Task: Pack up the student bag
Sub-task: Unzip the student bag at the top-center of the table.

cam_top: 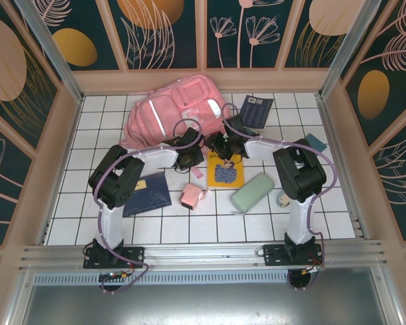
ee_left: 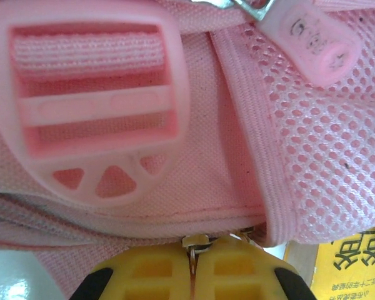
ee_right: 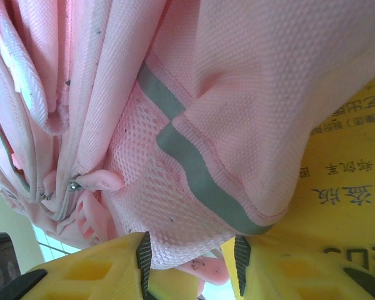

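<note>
Your student bag lies at the far side of the tiled table. It is soft, pink and by far the largest item, with paler glossy panels across its front. Up close you see woven pink fabric, open mesh, a moulded pink buckle and a grey strip along a seam.

Your left gripper is pressed closed at the bag's edge, with a small metal zipper pull pinched at the seam between the fingers. Your right gripper stands partly apart, a mesh corner of the bag just beyond the fingertips, not gripped.

From above, both wrists cover the bag's near edge. Which pocket that zipper serves is not clear.
</note>
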Available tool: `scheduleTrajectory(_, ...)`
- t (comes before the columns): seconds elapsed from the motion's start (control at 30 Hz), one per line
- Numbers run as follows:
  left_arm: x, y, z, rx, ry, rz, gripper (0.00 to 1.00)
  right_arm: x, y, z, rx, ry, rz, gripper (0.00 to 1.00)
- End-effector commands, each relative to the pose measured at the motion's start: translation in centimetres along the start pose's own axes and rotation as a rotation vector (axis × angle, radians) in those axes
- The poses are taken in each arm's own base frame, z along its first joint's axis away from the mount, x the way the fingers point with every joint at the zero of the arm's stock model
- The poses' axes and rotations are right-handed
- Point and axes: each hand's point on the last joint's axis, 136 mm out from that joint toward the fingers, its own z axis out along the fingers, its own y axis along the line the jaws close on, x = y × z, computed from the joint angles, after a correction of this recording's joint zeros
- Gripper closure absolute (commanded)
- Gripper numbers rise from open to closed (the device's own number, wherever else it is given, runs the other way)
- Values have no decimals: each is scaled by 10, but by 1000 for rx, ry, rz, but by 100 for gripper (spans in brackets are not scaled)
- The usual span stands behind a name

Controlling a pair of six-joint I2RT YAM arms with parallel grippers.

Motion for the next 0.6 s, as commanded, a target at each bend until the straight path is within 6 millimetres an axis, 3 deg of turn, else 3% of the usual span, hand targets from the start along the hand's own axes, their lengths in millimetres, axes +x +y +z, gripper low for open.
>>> scheduleTrajectory(0.0,8,12,-2,-41,26,36,100,4,17,2,-69,30,31,56)
scheduleTrajectory(0.13,4,4,-12,-8,26,64,100,10,27,1,-146,60,92,55)
scheduleTrajectory(0.3,10,3,-11,5,50,80,100,11,32,8,-183,80,143,53)
scheduleTrajectory(0.57,8,5,-14,-12,47,91,100,18,12,21,-133,107,250,55)
